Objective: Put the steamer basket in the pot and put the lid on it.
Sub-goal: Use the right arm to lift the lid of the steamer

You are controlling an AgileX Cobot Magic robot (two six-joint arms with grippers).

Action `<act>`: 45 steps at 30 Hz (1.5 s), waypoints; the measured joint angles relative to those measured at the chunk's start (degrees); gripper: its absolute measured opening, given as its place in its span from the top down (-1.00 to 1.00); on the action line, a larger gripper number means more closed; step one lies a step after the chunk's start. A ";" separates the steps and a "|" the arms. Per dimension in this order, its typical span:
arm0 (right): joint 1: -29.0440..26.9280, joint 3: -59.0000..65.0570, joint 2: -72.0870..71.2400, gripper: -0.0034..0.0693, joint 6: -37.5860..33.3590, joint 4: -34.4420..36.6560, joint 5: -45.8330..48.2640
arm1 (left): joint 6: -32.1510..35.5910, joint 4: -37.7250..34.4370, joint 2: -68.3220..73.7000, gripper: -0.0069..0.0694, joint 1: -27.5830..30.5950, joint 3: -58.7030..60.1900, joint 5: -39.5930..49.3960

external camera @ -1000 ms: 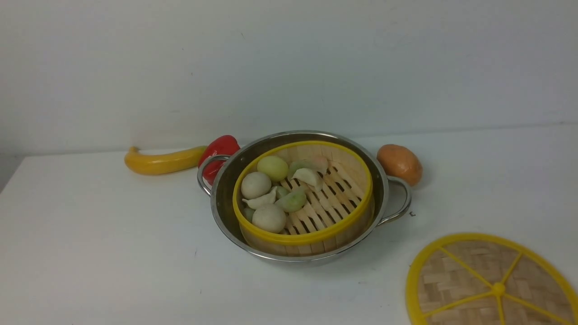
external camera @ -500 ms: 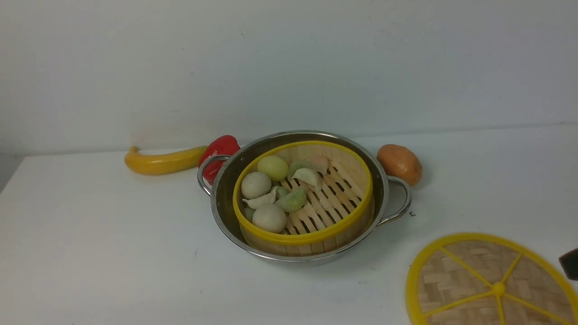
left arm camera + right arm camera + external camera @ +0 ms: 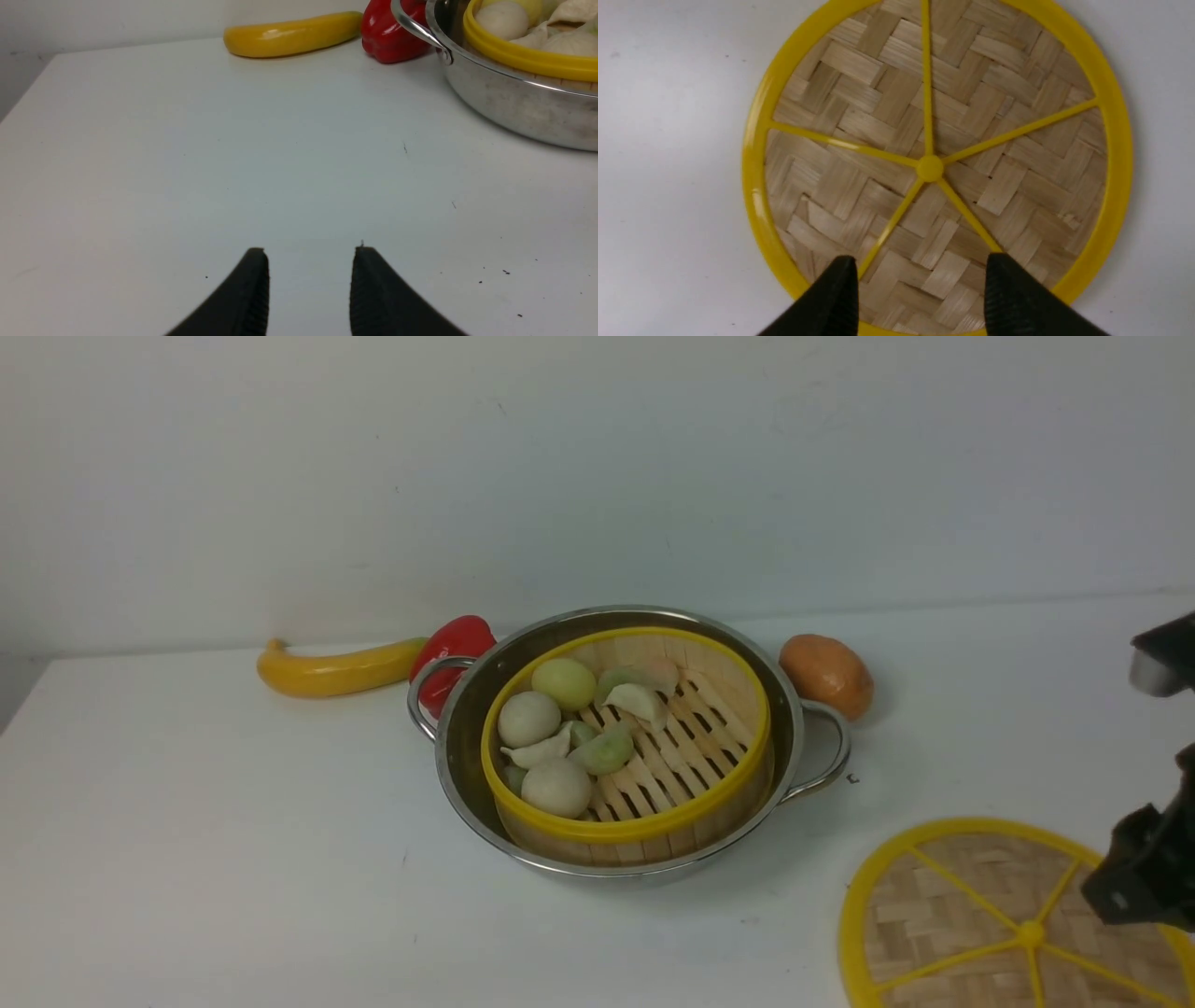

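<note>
Hovering over the lid (image 3: 934,140), the right gripper (image 3: 922,261) spread its fingers wide and empty across the nearer part of the woven disc, the small centre knob just ahead of them, apparently lining up for a pick. The lid lay flat by the near right corner of the desk (image 3: 187,849), well apart from the pot (image 3: 464,733). The steamer basket (image 3: 616,829) sat inside the pot, mid-desk toward the far edge, its dumplings bunched to one side, so only the covering looked left to do. The left gripper (image 3: 310,252) hung low over bare desk on the pot's left, fingers parted and gripping nothing, evidently parked out of the other arm's way. A banana, a red pepper (image 3: 457,639) and a potato (image 3: 826,674) lined the far edge.
</note>
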 joint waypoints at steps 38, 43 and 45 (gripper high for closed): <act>3.40 -3.81 22.68 0.31 0.22 -2.87 -5.79 | 0.00 0.00 0.00 0.19 0.00 0.00 0.00; 3.40 -3.81 23.19 0.42 0.22 -2.87 -5.77 | 0.00 0.00 0.00 0.19 0.00 0.00 0.00; 3.40 -3.81 23.19 0.42 0.22 -2.87 -5.77 | 0.00 0.00 0.00 0.19 0.00 0.00 0.00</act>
